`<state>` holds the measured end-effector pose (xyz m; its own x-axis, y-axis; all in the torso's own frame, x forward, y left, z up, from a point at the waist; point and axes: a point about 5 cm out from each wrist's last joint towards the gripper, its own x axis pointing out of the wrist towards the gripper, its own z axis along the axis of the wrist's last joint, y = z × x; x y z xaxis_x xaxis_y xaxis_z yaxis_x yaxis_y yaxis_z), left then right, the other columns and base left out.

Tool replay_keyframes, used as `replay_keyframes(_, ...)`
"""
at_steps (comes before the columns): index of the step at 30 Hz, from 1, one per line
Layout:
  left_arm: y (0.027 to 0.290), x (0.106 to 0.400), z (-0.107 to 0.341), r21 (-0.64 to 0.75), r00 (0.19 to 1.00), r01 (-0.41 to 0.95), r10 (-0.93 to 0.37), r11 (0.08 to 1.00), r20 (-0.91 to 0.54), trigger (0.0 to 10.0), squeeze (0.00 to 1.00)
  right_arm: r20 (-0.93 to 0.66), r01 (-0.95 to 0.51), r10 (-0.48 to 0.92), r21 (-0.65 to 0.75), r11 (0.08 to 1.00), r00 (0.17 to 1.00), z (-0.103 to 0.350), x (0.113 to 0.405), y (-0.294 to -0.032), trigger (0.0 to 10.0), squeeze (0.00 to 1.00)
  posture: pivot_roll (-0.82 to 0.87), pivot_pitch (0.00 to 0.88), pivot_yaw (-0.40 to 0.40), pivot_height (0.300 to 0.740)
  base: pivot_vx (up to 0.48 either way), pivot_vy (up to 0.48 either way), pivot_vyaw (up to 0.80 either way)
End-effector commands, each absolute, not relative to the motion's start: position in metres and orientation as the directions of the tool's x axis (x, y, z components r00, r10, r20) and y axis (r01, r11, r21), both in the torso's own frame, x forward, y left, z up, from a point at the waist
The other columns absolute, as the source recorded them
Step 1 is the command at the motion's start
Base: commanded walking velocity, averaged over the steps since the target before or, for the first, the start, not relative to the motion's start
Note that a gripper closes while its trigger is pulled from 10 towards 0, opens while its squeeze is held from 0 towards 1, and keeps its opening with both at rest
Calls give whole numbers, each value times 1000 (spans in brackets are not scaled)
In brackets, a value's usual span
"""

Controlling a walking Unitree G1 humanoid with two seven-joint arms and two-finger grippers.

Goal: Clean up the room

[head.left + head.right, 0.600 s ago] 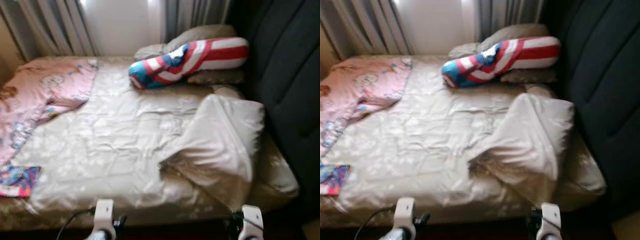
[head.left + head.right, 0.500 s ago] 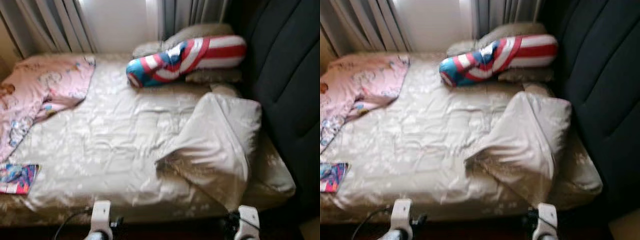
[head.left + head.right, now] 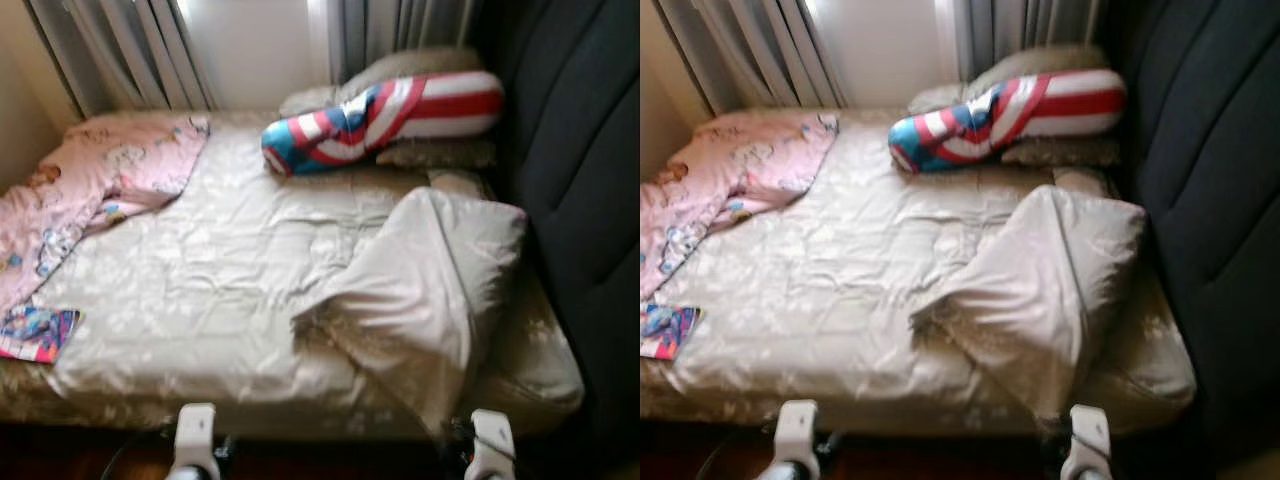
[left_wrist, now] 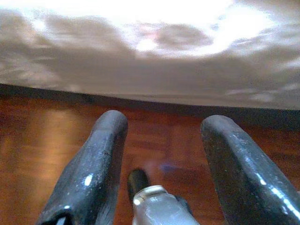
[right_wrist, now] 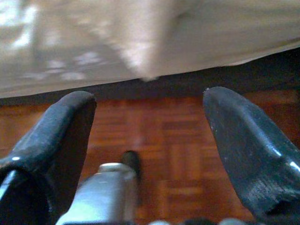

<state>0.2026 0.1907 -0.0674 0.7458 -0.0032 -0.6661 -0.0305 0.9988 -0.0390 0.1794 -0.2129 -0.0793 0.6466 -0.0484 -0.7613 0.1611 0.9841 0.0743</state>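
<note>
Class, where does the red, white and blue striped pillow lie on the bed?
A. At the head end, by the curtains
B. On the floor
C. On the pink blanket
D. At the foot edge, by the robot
A: the striped pillow lies at the far end of the bed, below the curtains.

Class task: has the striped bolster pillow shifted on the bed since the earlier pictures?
No. The striped bolster pillow lies against the same grey pillows below the curtains; the whole picture shifted, so the camera moved.

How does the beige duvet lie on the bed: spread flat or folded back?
Partly folded back: the beige duvet lies flat, but its corner nearest the dark headboard is turned over.
</note>
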Motion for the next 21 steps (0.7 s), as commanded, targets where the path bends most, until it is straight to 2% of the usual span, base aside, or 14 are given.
replay_keyframes(1,196,201,-68,-22,737,-32,9,999,-675,10000,0,-756,156,-39,84,984,653,-78,183,-209,10000,0,-45,19,0,740,0,0,0)
replay_keyframes(19,200,200,-68,-44,740,-63,17,997,-673,10000,0,-754,153,-38,83,985,656,-78,184,-209,10000,0,-41,21,-4,740,0,0,0)
replay_keyframes(21,200,199,-68,-46,737,-63,15,997,-675,10000,0,-754,153,-38,84,985,656,-78,184,-209,10000,0,-43,19,-2,740,0,480,0)
